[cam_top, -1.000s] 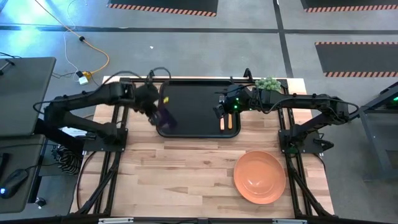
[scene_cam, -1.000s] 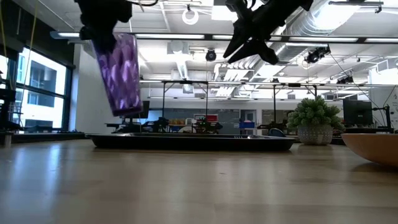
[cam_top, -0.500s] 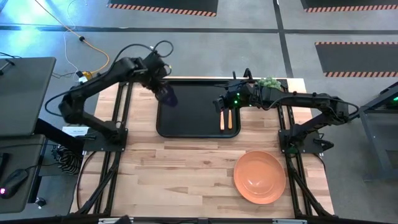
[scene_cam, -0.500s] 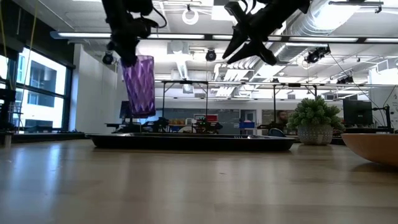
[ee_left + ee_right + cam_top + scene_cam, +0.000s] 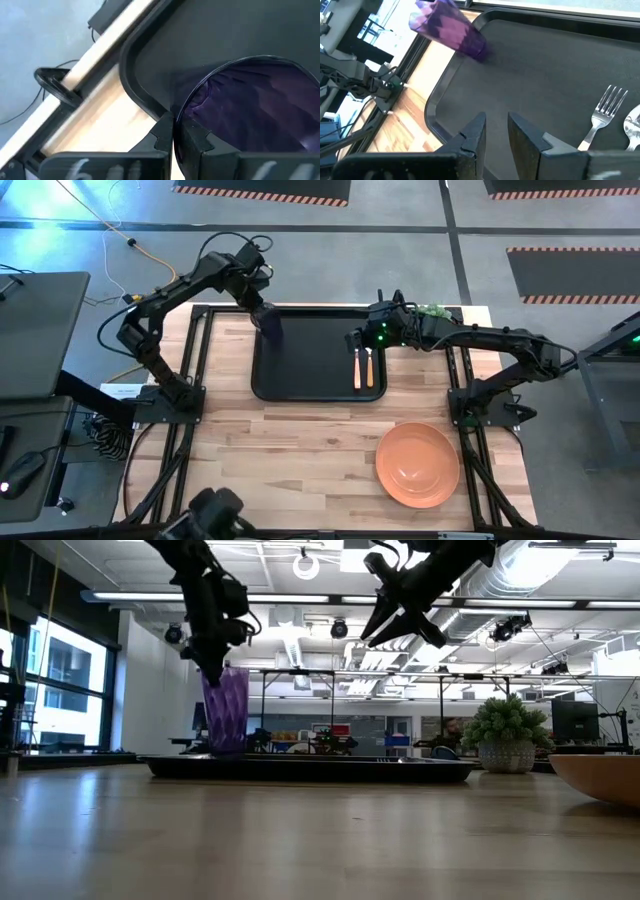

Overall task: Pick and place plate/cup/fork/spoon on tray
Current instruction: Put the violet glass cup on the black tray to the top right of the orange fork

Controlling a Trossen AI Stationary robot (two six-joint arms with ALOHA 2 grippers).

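Observation:
The purple cup (image 5: pixel 269 326) is upright over the black tray's (image 5: pixel 318 386) far left corner, with my left gripper (image 5: pixel 262 312) shut on its rim. In the right wrist view the cup's base (image 5: pixel 477 49) is at the tray floor; whether it rests there I cannot tell. The fork (image 5: pixel 357 370) and the spoon (image 5: pixel 369 367) lie side by side flat on the tray's right part. My right gripper (image 5: pixel 352 343) hovers open and empty above them. The orange plate (image 5: pixel 417 464) rests on the table at the near right. My left gripper pinches the cup's rim (image 5: pixel 176 119) between its two fingers, one finger (image 5: pixel 196 140) inside the cup and one (image 5: pixel 163 136) outside. The fingers come from above, pointing down (image 5: pixel 213 665). The cup (image 5: pixel 226 710) stands upright below them, its base at the tray's level.
A small potted plant (image 5: pixel 430 313) stands at the table's far right edge, just behind my right arm. Bare wooden table (image 5: pixel 300 460) lies between the tray and the near edge, left of the plate.
My left gripper has carried the cup from the tray's near left edge toward the far left corner and down. The cup, tilted and high a second ago, now stands upright at the tray's level. The gripper stays shut on it.

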